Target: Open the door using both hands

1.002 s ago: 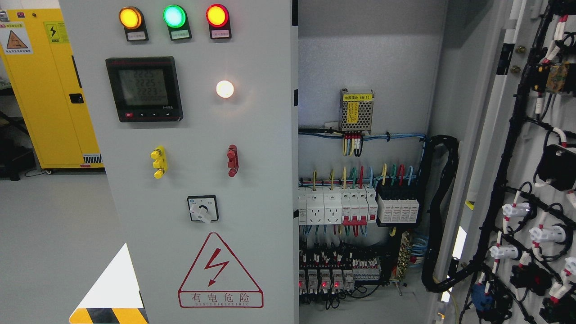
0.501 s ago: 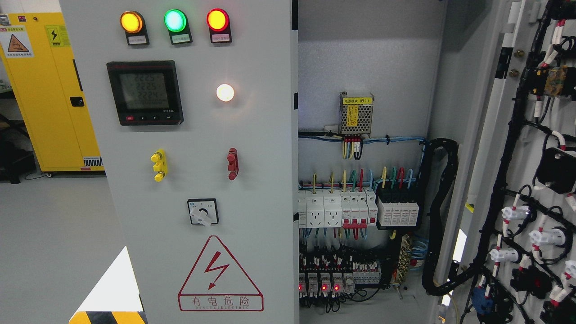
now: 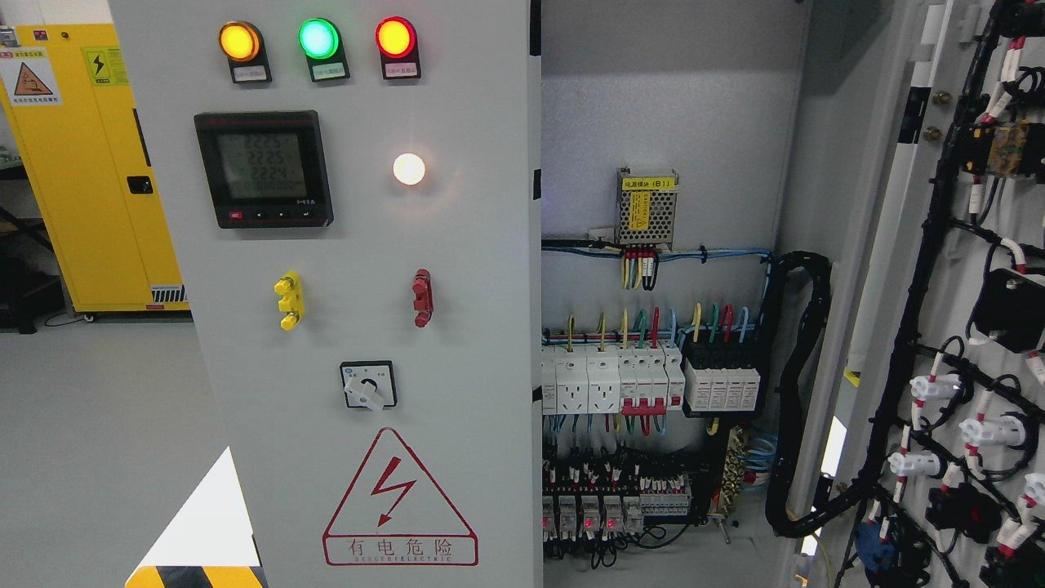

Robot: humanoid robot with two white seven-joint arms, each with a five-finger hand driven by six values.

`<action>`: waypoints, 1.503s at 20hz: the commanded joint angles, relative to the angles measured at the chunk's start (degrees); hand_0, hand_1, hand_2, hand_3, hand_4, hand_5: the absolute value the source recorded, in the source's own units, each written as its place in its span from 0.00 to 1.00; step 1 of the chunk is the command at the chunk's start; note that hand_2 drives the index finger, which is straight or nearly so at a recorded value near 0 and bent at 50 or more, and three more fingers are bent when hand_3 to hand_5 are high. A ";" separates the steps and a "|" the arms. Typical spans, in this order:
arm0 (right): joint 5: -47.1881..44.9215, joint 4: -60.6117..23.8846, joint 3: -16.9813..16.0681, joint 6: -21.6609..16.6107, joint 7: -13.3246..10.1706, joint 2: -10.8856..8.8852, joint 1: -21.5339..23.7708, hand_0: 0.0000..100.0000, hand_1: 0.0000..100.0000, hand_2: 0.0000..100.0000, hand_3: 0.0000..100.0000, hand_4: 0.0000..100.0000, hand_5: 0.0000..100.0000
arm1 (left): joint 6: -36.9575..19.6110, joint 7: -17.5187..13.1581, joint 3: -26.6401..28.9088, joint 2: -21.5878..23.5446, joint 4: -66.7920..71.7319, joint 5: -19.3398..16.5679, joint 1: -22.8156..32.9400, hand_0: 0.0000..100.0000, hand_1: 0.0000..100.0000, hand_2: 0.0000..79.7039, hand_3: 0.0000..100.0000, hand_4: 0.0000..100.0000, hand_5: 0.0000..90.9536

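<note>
Filling the near left half of the view, the closed left door of the grey electrical cabinet faces the camera. Low on it sits a red lightning warning triangle, and above that a white rotary selector switch. Higher up are a yellow handle on the left and a red handle on the right, then a digital meter beside a lit white lamp. Along the top run amber, green and red indicator lights.

At the near right the right door stands swung open, its inner face carrying black cable looms and white connectors.

Farther in, the exposed interior shows rows of breakers, coloured wiring, and a mesh-cased power supply on the back panel.

Far left stands a yellow cabinet.

No robot hand or arm shows anywhere, so whether fingers are spread or curled cannot be told.
</note>
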 commanded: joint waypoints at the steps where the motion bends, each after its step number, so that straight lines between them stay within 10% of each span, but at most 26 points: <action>1: -0.05 -0.09 -0.01 -0.08 -0.02 -0.02 0.00 0.24 0.00 0.00 0.00 0.00 0.00 | 2.81 1.99 10.88 -2.53 20.92 0.62 0.18 0.00 0.00 0.00 0.00 0.00 0.00; 6: -0.05 -2.98 0.17 -0.08 0.07 -0.02 0.87 0.24 0.00 0.00 0.00 0.00 0.00 | 2.99 12.00 11.77 -2.44 20.83 0.62 0.36 0.00 0.00 0.00 0.00 0.00 0.00; 17: -0.14 -20.99 0.17 0.01 -0.02 -0.54 8.17 0.24 0.00 0.00 0.00 0.00 0.00 | 2.20 12.98 11.42 -1.92 20.48 -0.17 0.27 0.00 0.00 0.00 0.00 0.00 0.00; 30: -0.75 -90.76 3.77 0.01 -0.02 -4.32 31.81 0.24 0.00 0.00 0.00 0.00 0.00 | -1.58 12.90 9.31 -1.30 20.13 -2.10 -0.25 0.00 0.00 0.00 0.00 0.00 0.00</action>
